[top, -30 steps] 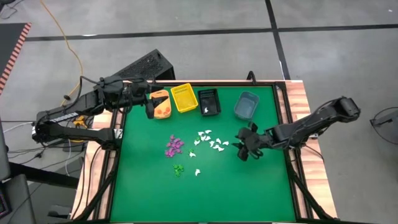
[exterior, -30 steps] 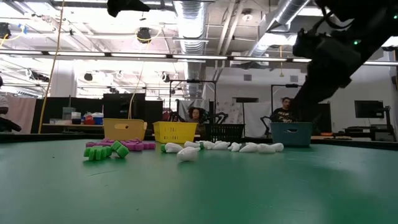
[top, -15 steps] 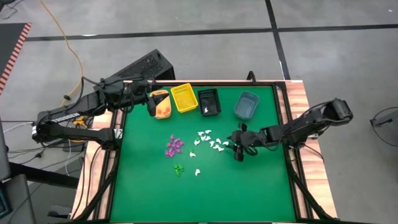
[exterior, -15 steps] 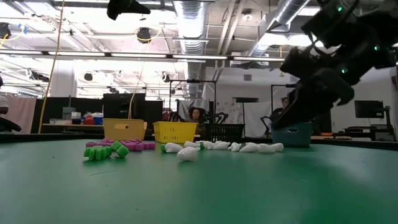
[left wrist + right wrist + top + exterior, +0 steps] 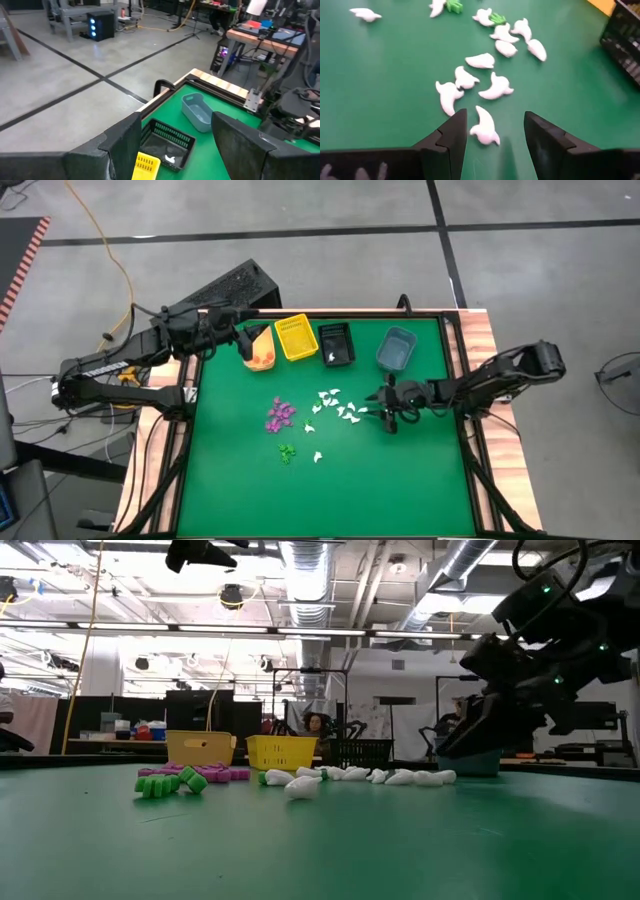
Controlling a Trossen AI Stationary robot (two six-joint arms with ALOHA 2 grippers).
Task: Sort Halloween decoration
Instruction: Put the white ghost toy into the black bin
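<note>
A white ghost trinket [image 5: 485,127] lies on the green surface [image 5: 400,480] at the near edge of the white cluster [image 5: 338,406], directly between the spread jaws of the right gripper [image 5: 492,131]. The step in hand looks like picking a white piece; next the jaws must lower and close on it alone. The left gripper [image 5: 172,145], jaws spread and empty, hangs above the bins, near the orange bin [image 5: 261,353].

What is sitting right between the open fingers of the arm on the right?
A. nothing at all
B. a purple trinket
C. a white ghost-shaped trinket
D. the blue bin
C. The right wrist view shows the right gripper open, with one white ghost-shaped trinket lying on the green table between its fingers.
</note>
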